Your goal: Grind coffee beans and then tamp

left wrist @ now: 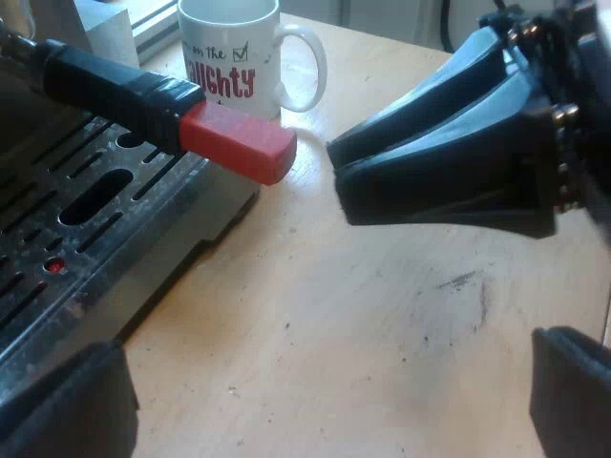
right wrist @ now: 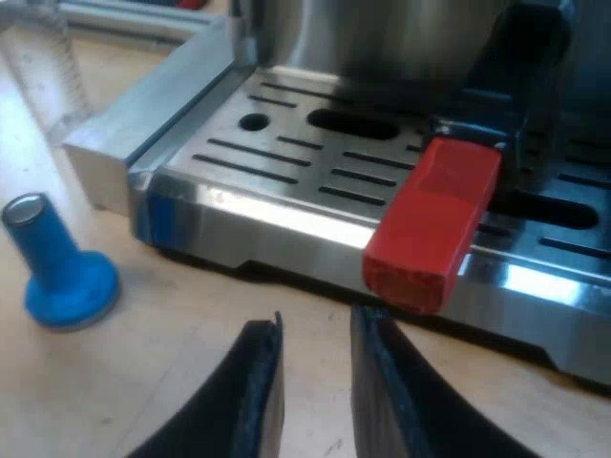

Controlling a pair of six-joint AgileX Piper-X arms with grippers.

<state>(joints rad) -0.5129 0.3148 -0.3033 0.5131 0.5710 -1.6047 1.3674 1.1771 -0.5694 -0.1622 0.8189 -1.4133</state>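
The holder's dark handle with its red end (left wrist: 239, 143) (right wrist: 434, 224) sticks out from the espresso machine's front, over the slotted drip tray (left wrist: 86, 219) (right wrist: 286, 143). My right gripper (right wrist: 315, 334) (left wrist: 336, 167) hovers just short of the red end, level with it over the wooden table. Its fingers are drawn together with nothing between them. My left gripper (left wrist: 325, 401) is open wide, low over the table beside the drip tray, and holds nothing. A blue tamper (right wrist: 62, 272) stands upright on the table near the tray's corner.
A white mug (left wrist: 229, 57) with printed lettering stands on the table just beyond the red end. A clear measuring glass (right wrist: 38, 67) stands past the tamper, beside the machine's base. The wooden table (left wrist: 382, 315) lies bare between the two grippers.
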